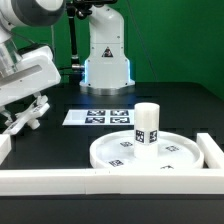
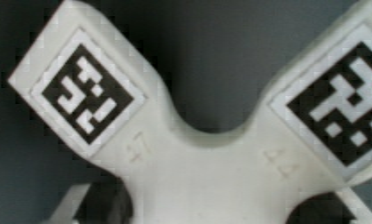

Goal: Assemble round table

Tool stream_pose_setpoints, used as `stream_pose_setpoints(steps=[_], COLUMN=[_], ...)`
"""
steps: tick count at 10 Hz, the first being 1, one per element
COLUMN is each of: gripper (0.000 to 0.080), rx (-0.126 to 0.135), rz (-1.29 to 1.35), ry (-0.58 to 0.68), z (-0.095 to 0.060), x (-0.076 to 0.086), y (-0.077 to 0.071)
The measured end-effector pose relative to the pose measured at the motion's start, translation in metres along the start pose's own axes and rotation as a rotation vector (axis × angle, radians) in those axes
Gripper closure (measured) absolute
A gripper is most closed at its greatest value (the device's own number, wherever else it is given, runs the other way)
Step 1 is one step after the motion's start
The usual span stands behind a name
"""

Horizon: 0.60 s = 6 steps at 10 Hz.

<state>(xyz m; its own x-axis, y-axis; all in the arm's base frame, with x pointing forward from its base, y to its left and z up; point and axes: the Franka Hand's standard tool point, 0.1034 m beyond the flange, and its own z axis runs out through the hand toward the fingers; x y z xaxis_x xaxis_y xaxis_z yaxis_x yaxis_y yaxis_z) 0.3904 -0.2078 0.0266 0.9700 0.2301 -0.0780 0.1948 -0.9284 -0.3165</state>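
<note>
The round disc (image 1: 150,155) lies on the black table at the exterior view's right, inside the rails. The short cylinder leg (image 1: 147,122) stands upright on its middle, tag facing the camera. My gripper (image 1: 27,112) hangs at the exterior view's left, above the table and well apart from the disc. It is shut on the cross-shaped base (image 1: 33,116). In the wrist view the base (image 2: 201,150) fills the picture, two tagged arms spreading away from my gripper (image 2: 204,205). The dark fingers (image 2: 85,200) show only at its sides.
The marker board (image 1: 105,117) lies flat behind the disc, in front of the robot's pedestal (image 1: 106,60). A long white border rail (image 1: 90,182) runs along the front, and another (image 1: 211,150) stands at the exterior view's right of the disc.
</note>
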Motion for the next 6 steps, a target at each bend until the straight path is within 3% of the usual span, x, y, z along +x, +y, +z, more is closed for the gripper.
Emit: stream_pose_setpoints(steps=[6], gripper=[0.0361], rx=[0.0], rz=[0.0], ry=[0.0], z=[0.0], x=[0.0], y=[0.0])
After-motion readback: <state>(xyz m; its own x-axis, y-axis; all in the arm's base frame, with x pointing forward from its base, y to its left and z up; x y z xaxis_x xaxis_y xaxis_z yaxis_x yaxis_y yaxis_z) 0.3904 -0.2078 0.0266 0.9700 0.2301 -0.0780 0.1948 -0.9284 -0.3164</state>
